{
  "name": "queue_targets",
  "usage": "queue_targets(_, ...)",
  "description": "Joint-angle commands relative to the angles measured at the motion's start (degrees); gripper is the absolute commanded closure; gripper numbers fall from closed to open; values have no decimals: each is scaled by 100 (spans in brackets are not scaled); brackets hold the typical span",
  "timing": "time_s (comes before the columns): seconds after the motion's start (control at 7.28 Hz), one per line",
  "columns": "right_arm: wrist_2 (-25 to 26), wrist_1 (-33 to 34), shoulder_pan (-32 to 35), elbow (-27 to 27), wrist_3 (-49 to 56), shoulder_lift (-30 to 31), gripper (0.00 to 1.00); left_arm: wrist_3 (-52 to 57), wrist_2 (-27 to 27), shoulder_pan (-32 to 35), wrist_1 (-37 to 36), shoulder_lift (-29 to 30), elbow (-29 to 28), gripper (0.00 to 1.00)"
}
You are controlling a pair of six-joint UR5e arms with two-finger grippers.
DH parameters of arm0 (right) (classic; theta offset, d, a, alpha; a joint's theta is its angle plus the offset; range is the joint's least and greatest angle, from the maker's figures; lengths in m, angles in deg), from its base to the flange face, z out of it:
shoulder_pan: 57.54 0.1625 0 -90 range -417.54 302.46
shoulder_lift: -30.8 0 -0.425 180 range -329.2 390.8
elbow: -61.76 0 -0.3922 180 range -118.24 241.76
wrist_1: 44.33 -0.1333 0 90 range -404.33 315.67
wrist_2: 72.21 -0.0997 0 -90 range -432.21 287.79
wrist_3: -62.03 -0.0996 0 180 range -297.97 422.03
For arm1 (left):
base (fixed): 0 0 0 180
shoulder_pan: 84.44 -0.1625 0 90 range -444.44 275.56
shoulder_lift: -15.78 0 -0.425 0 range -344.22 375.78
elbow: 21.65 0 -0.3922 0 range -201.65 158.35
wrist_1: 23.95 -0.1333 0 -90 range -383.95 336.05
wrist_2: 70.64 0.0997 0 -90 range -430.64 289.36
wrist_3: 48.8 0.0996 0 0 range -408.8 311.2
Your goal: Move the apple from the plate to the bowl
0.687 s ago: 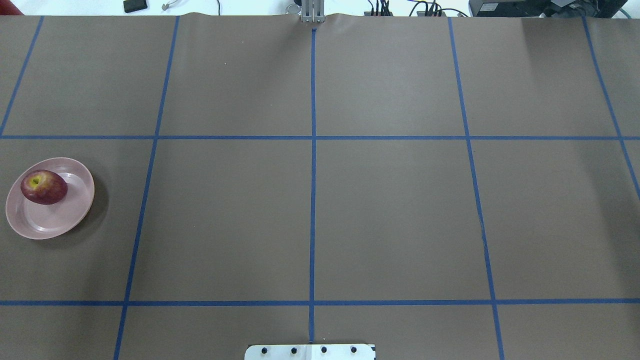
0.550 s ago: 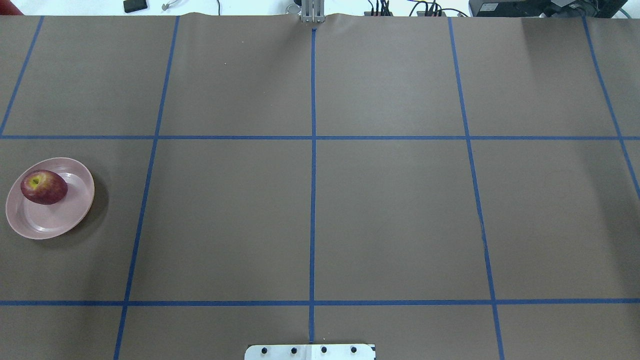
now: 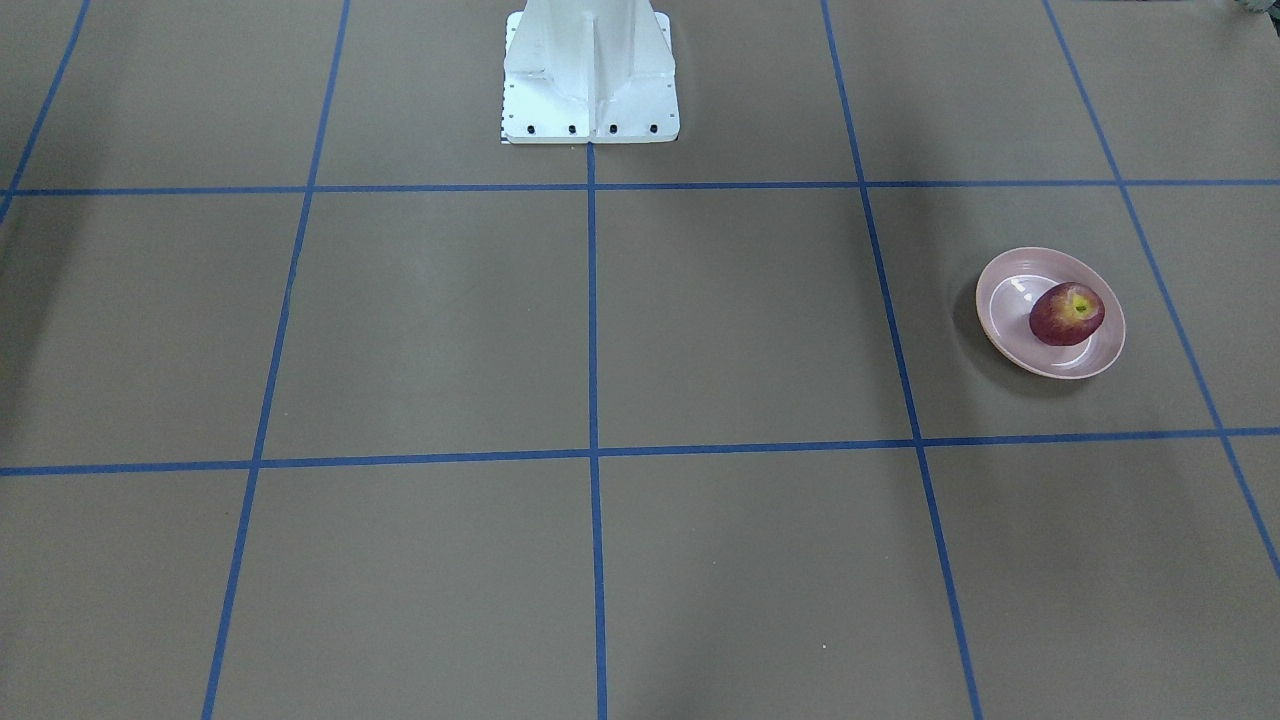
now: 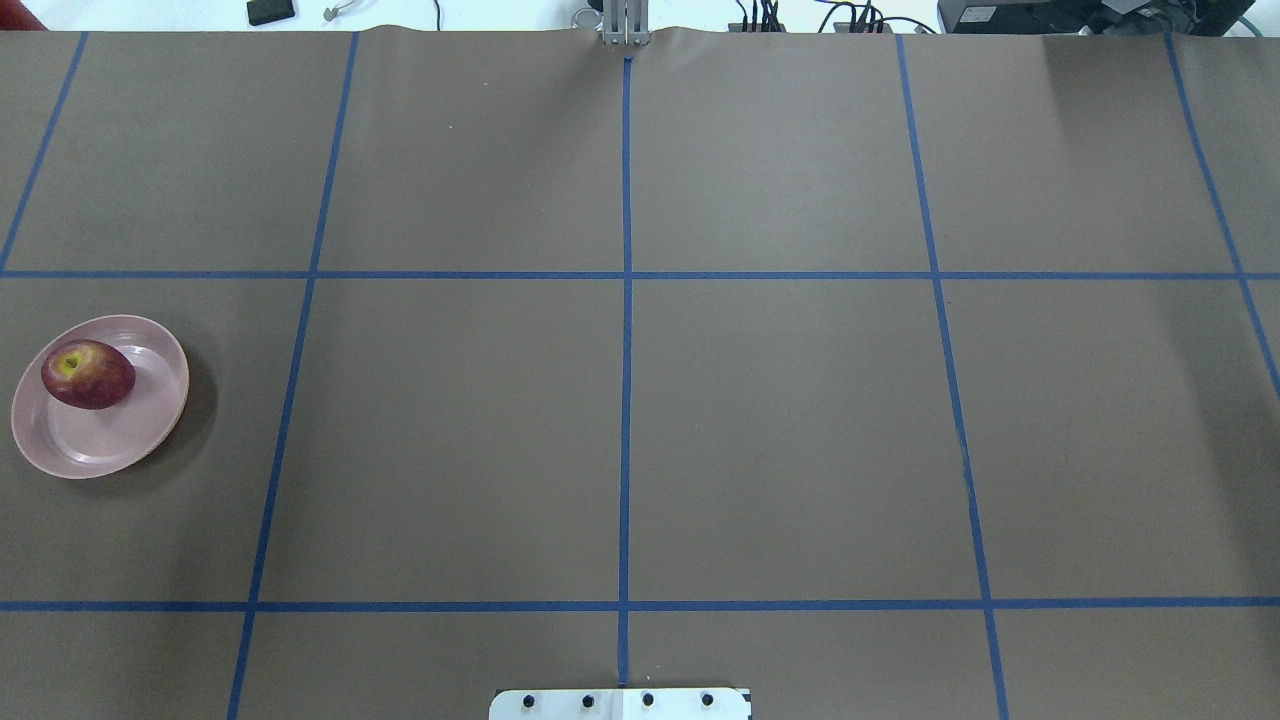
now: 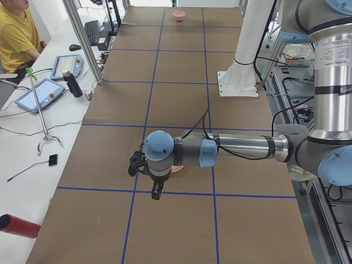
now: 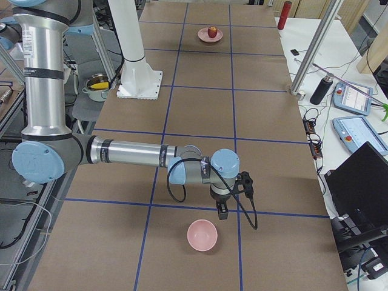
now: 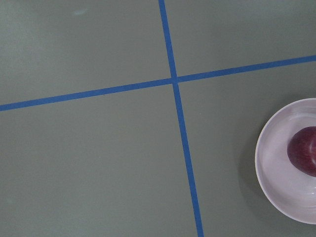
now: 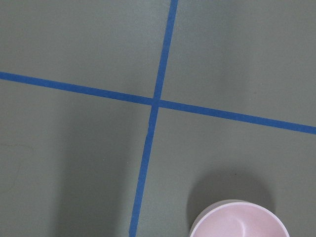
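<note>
The dark red apple (image 3: 1067, 314) lies on the shallow pink plate (image 3: 1003, 300), at the table's left side in the overhead view, apple (image 4: 88, 373) on plate (image 4: 100, 445). The left wrist view shows the plate (image 7: 274, 163) and the apple (image 7: 303, 155) at its right edge. The small light pink bowl (image 6: 202, 235) stands at the table's far right end and shows in the right wrist view (image 8: 239, 224). My left gripper (image 5: 157, 191) hangs beside the plate, above the table. My right gripper (image 6: 221, 211) hangs just behind the bowl. Whether either is open I cannot tell.
The white robot base (image 3: 590, 70) stands at the table's middle edge. Blue tape lines grid the brown table. An operator in yellow (image 5: 16, 33), tablets, a black bottle (image 5: 71, 83) and a red cylinder (image 5: 19, 225) are along the far side; a laptop (image 6: 364, 182) too.
</note>
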Motion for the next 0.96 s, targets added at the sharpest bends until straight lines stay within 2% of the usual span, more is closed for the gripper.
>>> queue_targets(0.0,2,-24,0,-101,77,70,0,9,-6,0,5,0,-24,2)
queue_targets(0.14,3,-555,0,-450,190,140,0,9,-6,0,5,0,-24,2)
queue_targets(0.27,-6,-1353,26,-1054,200,149,0,9,-6,0,-4,0,-24,2)
queue_targets(0.41,-67,-1648,87,-1434,218,149,0,9,-6,0,5,0,-33,2)
queue_targets(0.82,-340,-1659,308,-2051,578,114,0,9,-6,0,5,0,-42,2)
